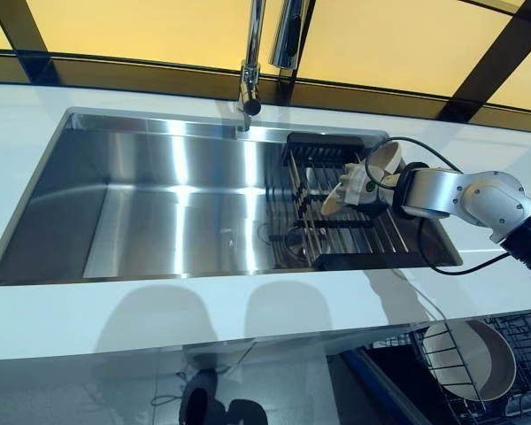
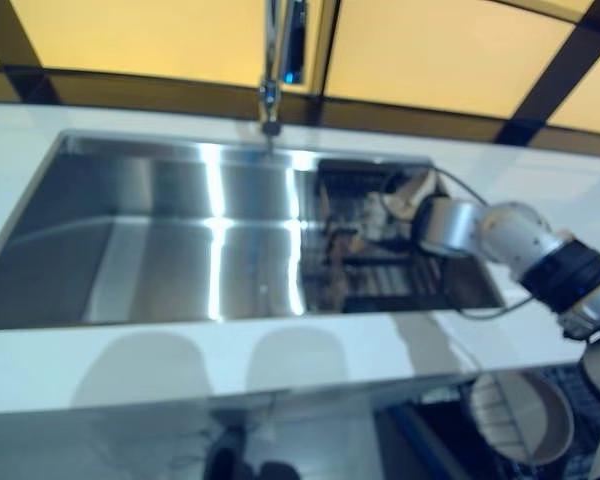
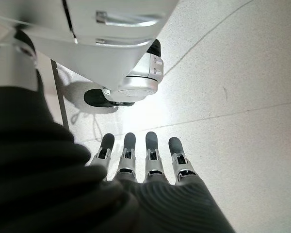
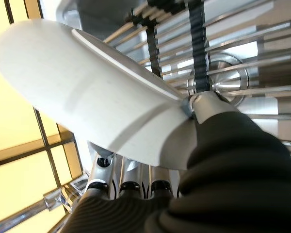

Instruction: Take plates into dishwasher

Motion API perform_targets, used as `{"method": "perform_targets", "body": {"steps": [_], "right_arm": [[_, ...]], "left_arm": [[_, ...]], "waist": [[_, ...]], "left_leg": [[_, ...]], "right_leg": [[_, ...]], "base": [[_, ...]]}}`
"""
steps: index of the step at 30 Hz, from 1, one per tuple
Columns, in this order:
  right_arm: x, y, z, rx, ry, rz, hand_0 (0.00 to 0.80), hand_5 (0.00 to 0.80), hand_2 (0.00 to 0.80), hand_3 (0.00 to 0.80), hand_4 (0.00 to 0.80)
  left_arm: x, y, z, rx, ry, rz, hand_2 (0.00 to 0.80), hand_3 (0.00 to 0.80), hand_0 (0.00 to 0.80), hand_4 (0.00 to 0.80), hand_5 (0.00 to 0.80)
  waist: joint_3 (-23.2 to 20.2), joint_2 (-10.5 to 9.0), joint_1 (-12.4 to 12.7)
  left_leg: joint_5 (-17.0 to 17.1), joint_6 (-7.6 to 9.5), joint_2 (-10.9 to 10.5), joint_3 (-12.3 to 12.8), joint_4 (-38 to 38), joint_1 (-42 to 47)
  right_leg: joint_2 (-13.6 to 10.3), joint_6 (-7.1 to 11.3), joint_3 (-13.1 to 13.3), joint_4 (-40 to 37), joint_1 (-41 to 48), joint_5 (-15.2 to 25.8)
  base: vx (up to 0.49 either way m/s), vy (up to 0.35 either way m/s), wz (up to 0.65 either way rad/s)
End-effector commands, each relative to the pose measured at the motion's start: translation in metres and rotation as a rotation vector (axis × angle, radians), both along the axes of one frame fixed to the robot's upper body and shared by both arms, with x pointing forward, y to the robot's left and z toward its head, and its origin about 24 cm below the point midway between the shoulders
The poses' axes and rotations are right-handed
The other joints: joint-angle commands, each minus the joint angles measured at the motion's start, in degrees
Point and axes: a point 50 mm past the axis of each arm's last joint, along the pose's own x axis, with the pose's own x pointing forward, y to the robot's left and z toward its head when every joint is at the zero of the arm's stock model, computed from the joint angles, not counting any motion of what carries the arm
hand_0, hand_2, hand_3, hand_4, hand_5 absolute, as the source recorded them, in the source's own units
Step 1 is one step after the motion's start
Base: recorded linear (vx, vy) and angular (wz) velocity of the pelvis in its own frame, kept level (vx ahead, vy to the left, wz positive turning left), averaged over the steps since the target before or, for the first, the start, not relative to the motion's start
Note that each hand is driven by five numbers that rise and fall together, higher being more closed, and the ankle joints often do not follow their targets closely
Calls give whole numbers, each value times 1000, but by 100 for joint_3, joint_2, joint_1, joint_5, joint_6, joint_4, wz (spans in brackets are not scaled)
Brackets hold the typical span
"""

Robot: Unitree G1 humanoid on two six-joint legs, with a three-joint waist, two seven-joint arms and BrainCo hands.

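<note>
The right robot hand pinches a cream plate above the sink's drying rack; the left robot hand hangs released.

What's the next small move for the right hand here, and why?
Probably lift the plate straight up clear of the drying rack, then swing it toward the dishwasher rack. The right hand is already shut on the plate over the sink, another plate is loaded below, and the left hand hangs idle, open.
</note>
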Motion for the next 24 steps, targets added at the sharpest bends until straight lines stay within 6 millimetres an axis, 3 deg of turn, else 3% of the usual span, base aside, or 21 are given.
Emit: {"method": "perform_targets", "body": {"steps": [1,12,24], "right_arm": [[2,-20,19,36,-95,-73,800,800,800,800,800],[6,-30,29,160,-139,-114,800,800,800,800,800],[2,-62,63,579,-236,-178,800,800,800,800,800]], "left_arm": [[-5,-1,-3,12,53,1,0,0,0,0,0],[-8,-3,-4,14,62,-3,0,0,0,0,0],[-23,-4,-8,12,106,-18,0,0,0,0,0]], "waist": [[-166,-56,93],[-323,-41,58],[-646,-4,-39]], "left_leg": [[-372,3,-24,208,-22,347],[-409,16,-26,253,-22,444],[-540,61,-55,287,-22,693]], "right_leg": [[-4,173,69,-8,-186,362],[-8,171,69,-8,-94,328],[-30,194,183,-8,85,269]], "base": [[0,0,0],[3,5,-2],[55,22,-2]]}}
